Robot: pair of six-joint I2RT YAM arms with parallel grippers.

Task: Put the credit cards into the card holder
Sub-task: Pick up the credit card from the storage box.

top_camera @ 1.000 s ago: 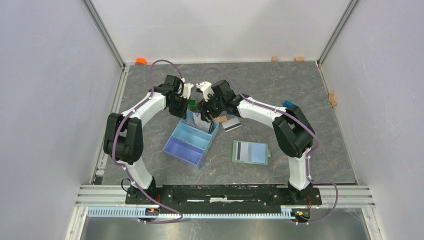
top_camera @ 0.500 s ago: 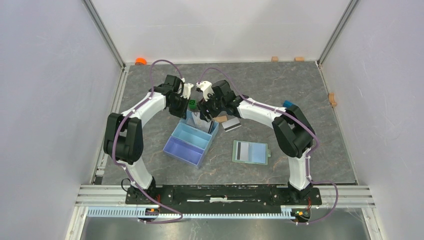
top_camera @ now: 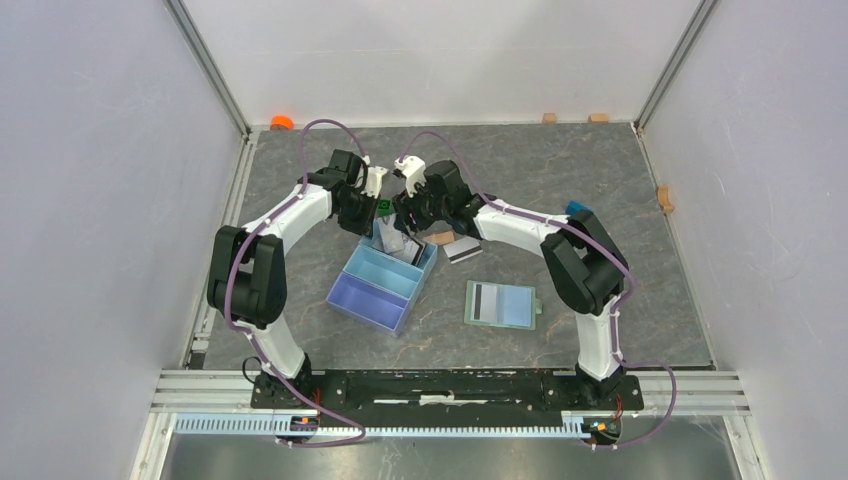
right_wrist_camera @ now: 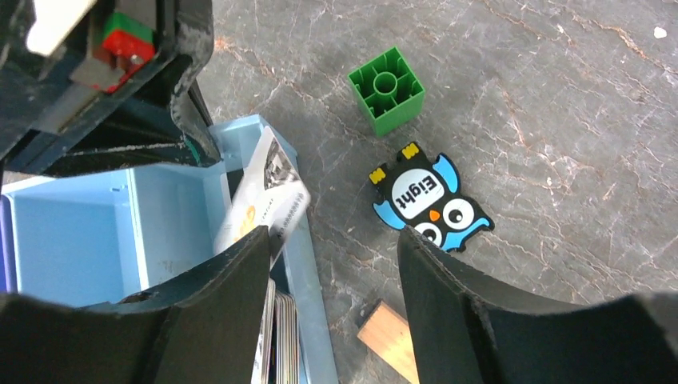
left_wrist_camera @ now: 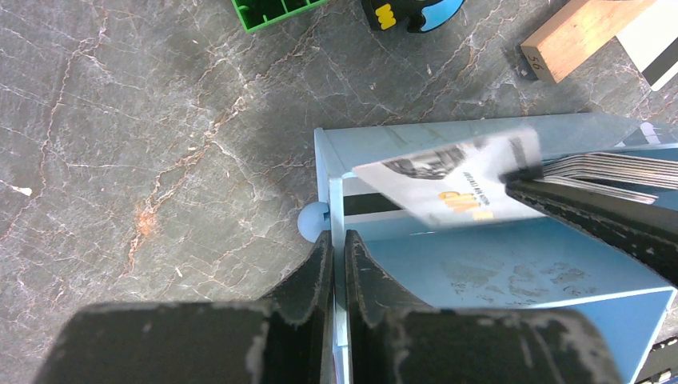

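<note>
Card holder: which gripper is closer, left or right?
Right. The right gripper is over the far end of the tray, beyond the card holder; the left gripper pinches the tray wall farther left.

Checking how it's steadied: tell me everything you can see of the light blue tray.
The light blue tray looks like thin-walled plastic: three compartments in a row, lying diagonally on the grey table. The nearest looks more violet, the middle is bare and scuffed, the farthest holds cards on edge, one card raised at a tilt. The left tool is shut on its side wall beside a small round knob; the open right tool hangs over the far end.
</note>
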